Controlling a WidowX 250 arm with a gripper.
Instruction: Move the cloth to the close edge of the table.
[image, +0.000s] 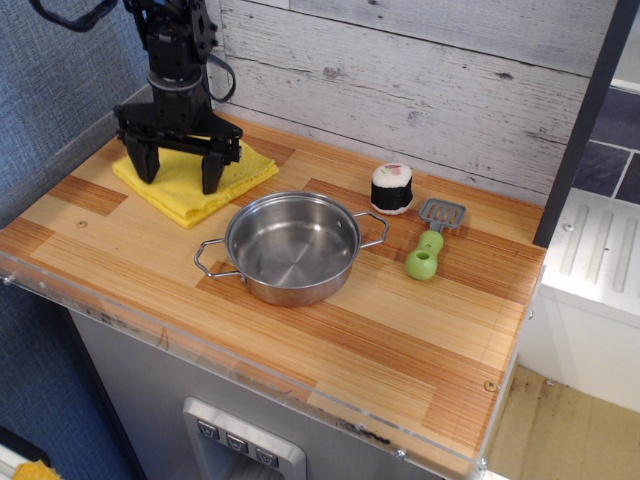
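Lying flat at the far left corner of the light wooden striped-plank table (420, 340), the folded square bright yellow cloth (190, 190) sits close to the whitewashed plank wall (420, 90) and well away from the table's near edge with its clear acrylic rim. The cloth is turned so that one corner points toward the near side, and along its near edges the stacked layers show as thin parallel lines. Its surface looks soft and slightly uneven, and part of its middle is hidden behind the arm.

The black robot gripper (178, 168) stands directly over the cloth, pointing straight down, with its two dark fingers (212, 170) spread wide apart, one toward the left part of the cloth and one toward the right. The fingertips are down at the level of the fabric; whether they press into it cannot be told from this view.

Just to the right and nearer, a round stainless steel pot (292, 246) with two wire loop handles stands upright, its far left rim close to the cloth's near corner. Farther right are a small sushi-roll toy (392, 187) with a black band and white top, and a green-handled toy spatula (431, 240) with a grey slotted blade lying flat.
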